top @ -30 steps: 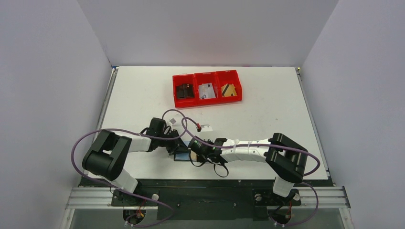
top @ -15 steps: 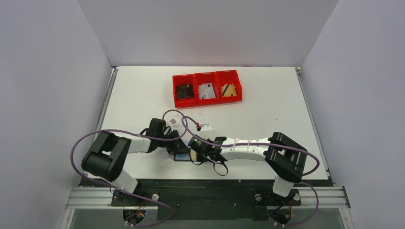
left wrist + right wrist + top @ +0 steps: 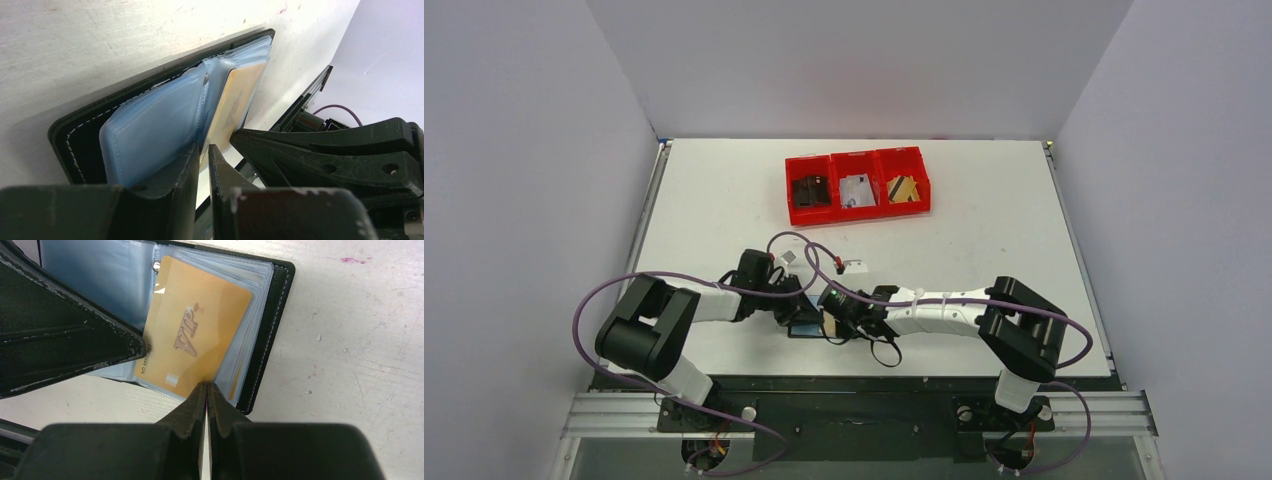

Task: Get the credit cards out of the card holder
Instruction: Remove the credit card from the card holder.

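While 1 gold card point(image 3: 197, 340), yet to come out, is sitting inside the card holder point(image 3: 276, 325), we are pressing our right gripper point(image 3: 206, 386) closed at its edge; whether our left gripper point(image 3: 202, 149) is gripping, we cannot tell.

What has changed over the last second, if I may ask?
Very little: the left arm seems to have eased slightly toward the near edge, its cable loop dipping with it. The left jaws are still slightly apart at the gold card's edge in the open wallet, the right jaws stay shut at the gold card's edge, and the red bins are untouched.
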Motion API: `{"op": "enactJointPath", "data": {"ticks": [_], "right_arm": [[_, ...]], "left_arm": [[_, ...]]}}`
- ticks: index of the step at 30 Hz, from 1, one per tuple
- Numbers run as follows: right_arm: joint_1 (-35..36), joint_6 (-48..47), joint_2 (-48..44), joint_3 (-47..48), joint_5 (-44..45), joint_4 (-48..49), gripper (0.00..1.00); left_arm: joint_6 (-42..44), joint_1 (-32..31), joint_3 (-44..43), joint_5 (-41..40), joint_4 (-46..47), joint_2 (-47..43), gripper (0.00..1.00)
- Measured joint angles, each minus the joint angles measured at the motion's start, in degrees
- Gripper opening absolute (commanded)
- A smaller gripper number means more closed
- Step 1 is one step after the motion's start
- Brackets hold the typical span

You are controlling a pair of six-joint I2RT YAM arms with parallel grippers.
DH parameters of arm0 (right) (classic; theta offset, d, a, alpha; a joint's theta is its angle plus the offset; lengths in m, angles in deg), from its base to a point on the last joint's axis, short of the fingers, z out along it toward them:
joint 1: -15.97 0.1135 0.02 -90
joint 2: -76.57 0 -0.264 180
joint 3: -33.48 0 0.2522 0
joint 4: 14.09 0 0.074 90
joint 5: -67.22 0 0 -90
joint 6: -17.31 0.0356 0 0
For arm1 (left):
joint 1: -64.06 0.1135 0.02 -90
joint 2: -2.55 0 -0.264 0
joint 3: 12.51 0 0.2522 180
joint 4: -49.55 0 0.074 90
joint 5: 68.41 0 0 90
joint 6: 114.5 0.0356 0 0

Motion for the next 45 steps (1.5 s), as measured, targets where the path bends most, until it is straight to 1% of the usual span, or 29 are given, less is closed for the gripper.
{"op": "enactJointPath", "data": {"ticks": [6, 17, 25, 31, 32, 33, 35, 37, 45], "right_arm": [[0.0, 0.0, 0.0, 0.0, 0.0, 0.0, 0.00], [0.0, 0.0, 0.0, 0.0, 0.0, 0.0, 0.00], [-0.1, 0.1, 0.1, 0.0, -0.2, 0.0, 0.00], [-0.2, 0.2, 0.1, 0.0, -0.3, 0.0, 0.00], [-0.3, 0.2, 0.1, 0.0, -0.5, 0.1, 0.00], [-0.3, 0.2, 0.1, 0.0, -0.8, 0.1, 0.00], [-0.4, 0.2, 0.1, 0.0, -0.9, 0.1, 0.00], [-0.4, 0.2, 0.1, 0.0, -0.9, 0.1, 0.00], [-0.4, 0.2, 0.1, 0.0, -1.0, 0.1, 0.00]], "left_arm": [[0.3, -0.1, 0.2, -0.5, 0.0, 0.0, 0.00], [1.2, -0.4, 0.1, -1.7, -0.9, -0.4, 0.00], [4.1, -0.6, -1.7, -6.4, -9.6, -3.5, 0.00], [4.9, -0.2, -2.2, -7.2, -12.0, -4.5, 0.00], [4.9, -0.2, -2.2, -7.2, -12.0, -4.5, 0.01], [4.9, -0.1, -2.2, -7.1, -11.9, -4.5, 0.06], [4.9, 0.0, -2.1, -6.7, -11.5, -4.5, 0.12], [4.7, 0.1, -1.9, -6.0, -10.4, -4.5, 0.16], [4.2, 0.0, -1.4, -4.3, -6.8, -3.8, 0.18]]}}
